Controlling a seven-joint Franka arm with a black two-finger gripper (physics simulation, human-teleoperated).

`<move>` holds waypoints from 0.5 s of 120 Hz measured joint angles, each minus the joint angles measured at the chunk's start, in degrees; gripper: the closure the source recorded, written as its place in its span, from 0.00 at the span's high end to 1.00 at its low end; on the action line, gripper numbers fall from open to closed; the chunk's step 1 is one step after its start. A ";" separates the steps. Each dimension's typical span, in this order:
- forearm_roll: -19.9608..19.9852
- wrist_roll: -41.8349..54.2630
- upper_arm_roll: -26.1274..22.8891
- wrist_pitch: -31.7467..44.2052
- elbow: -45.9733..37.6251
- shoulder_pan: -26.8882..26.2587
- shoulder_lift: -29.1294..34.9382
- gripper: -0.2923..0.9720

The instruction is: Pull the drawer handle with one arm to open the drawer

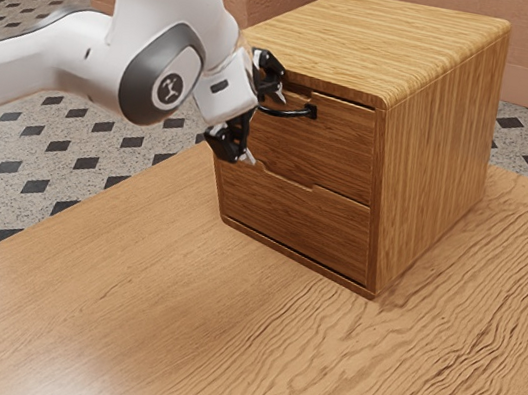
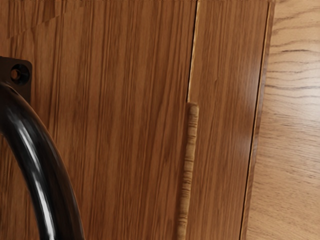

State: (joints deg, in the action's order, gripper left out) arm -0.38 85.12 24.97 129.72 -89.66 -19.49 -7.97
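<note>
A wooden cabinet (image 1: 427,134) with two drawers stands on the table. The upper drawer (image 1: 322,152) carries a black curved handle (image 1: 293,113). My gripper (image 1: 251,106) is at the end of the handle nearer the exterior view's left. It is open, with one finger (image 1: 268,69) above the bar and the other (image 1: 232,142) below it, both well apart from it. In the wrist view the handle (image 2: 30,165) curves close under my hand, down from its black mounting plate (image 2: 15,75), over the upper drawer front (image 2: 115,125). Beside that front lies the lower drawer front (image 2: 225,125).
The cabinet stands toward the back of a wide wooden table (image 1: 249,347), with free surface in front and to the exterior view's right. Beyond the table's left edge is a tiled floor (image 1: 39,150). My white arm (image 1: 85,56) comes in from the exterior view's left.
</note>
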 joint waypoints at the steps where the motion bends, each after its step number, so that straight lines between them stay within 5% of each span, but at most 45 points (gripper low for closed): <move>1: 0.01 0.00 0.00 0.00 0.01 0.00 0.00 0.85; 36: -0.15 0.06 -0.12 0.13 -0.07 0.01 0.12 0.57; 60: -0.30 0.12 0.06 -0.09 -0.54 -0.23 0.45 0.55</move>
State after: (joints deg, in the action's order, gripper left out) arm -0.68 85.25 25.03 129.63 -90.20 -19.72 -7.52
